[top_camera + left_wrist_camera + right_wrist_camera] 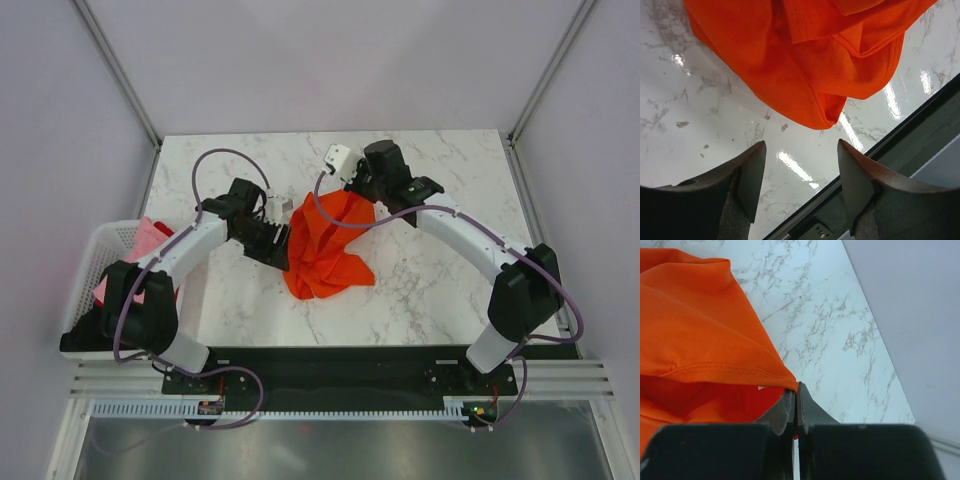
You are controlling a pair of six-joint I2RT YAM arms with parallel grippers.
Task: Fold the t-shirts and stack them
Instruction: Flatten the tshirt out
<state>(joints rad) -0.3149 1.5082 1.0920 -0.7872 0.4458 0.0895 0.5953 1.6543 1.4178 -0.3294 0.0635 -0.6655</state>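
A bright orange t-shirt (pixel 325 245) hangs crumpled over the middle of the marble table, lifted at its far end. My right gripper (pixel 362 197) is shut on a hemmed edge of the orange t-shirt (pixel 705 335), the cloth pinched between its fingers (pixel 805 407). My left gripper (pixel 283 248) is open and empty just left of the shirt; in the left wrist view its fingers (pixel 752 172) sit a little short of the shirt's hanging lower fold (pixel 800 65). A pink t-shirt (pixel 148 238) lies in the basket at the left.
A white plastic lattice basket (pixel 92 255) stands at the table's left edge. The table's near edge and a dark rail (pixel 920 120) run close beside the left gripper. Grey enclosure walls stand on three sides.
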